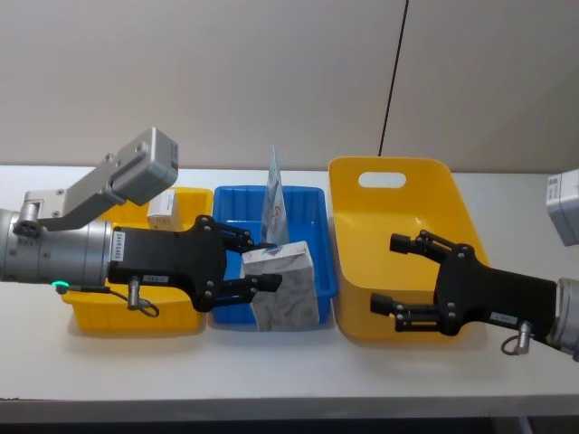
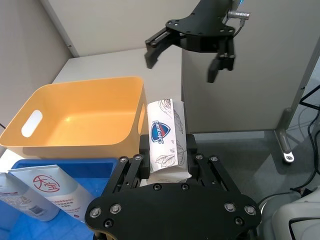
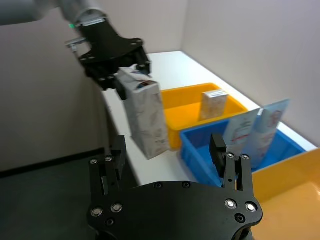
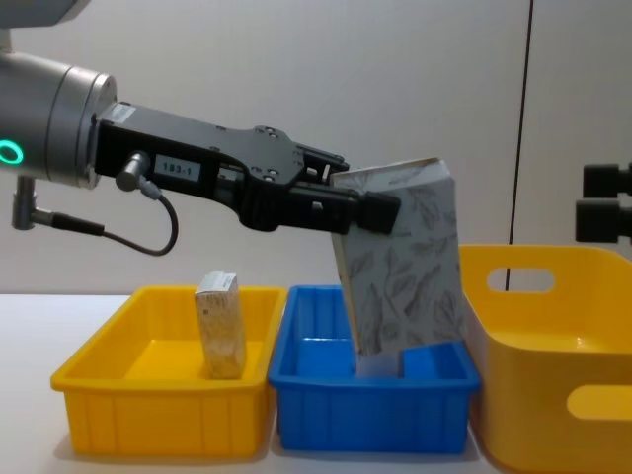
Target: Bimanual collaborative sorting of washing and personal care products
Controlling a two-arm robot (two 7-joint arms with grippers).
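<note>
My left gripper (image 1: 267, 262) is shut on a beige-grey carton with a leaf pattern (image 1: 285, 287), holding it tilted in the air over the front of the blue tray (image 1: 317, 226). That carton (image 2: 167, 140) shows a blue shield logo, and its lower end overlaps the tray in the chest view (image 4: 400, 257). Pale tubes with red print (image 1: 274, 203) stand in the blue tray. A second small carton (image 1: 163, 208) stands in the left yellow tray (image 1: 136, 316). My right gripper (image 1: 387, 274) is open and empty over the large yellow bin (image 1: 425, 181).
The three containers stand in a row on the white table, with a grey wall behind. The large yellow bin (image 4: 533, 375) has taller walls than the blue tray (image 4: 365, 410) and the yellow tray (image 4: 158, 410). A dark cable hangs on the wall (image 1: 393, 72).
</note>
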